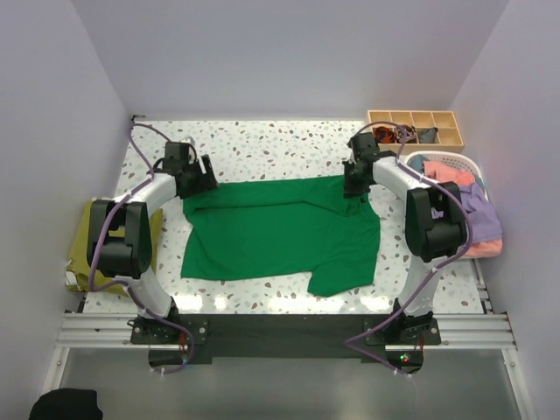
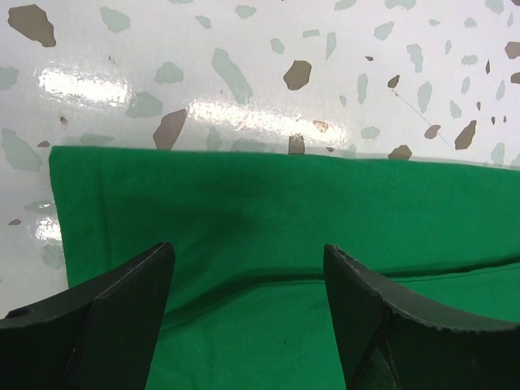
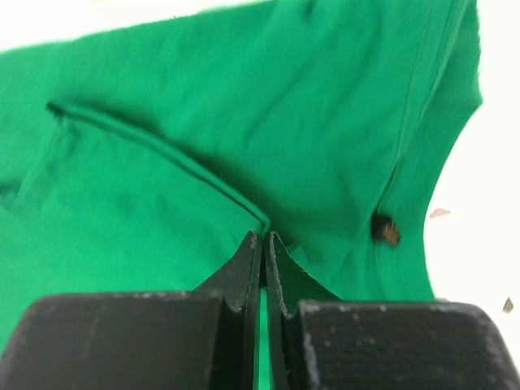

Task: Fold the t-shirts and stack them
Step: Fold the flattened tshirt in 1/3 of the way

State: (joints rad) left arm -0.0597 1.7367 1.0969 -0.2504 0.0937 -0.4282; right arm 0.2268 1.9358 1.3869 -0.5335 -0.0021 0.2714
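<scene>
The large bright green t-shirt [image 1: 280, 232] lies spread on the speckled table, with one sleeve toward the near edge. My left gripper [image 1: 203, 179] is open over the shirt's far left corner. In the left wrist view the gripper [image 2: 248, 268] has green cloth [image 2: 268, 211] flat between and beneath the two spread fingers. My right gripper [image 1: 354, 188] is at the shirt's far right corner. In the right wrist view the gripper [image 3: 264, 240] is shut on a pinched fold of the green shirt [image 3: 203, 122]. An olive-yellow shirt [image 1: 83, 241] lies at the table's left edge.
A white slatted basket [image 1: 473, 164] at the right holds coral-pink [image 1: 451, 171] and lavender [image 1: 479, 210] shirts. A wooden compartment tray [image 1: 416, 127] stands at the back right. White walls close in the table on three sides. A dark cloth [image 1: 66, 404] lies below the near left.
</scene>
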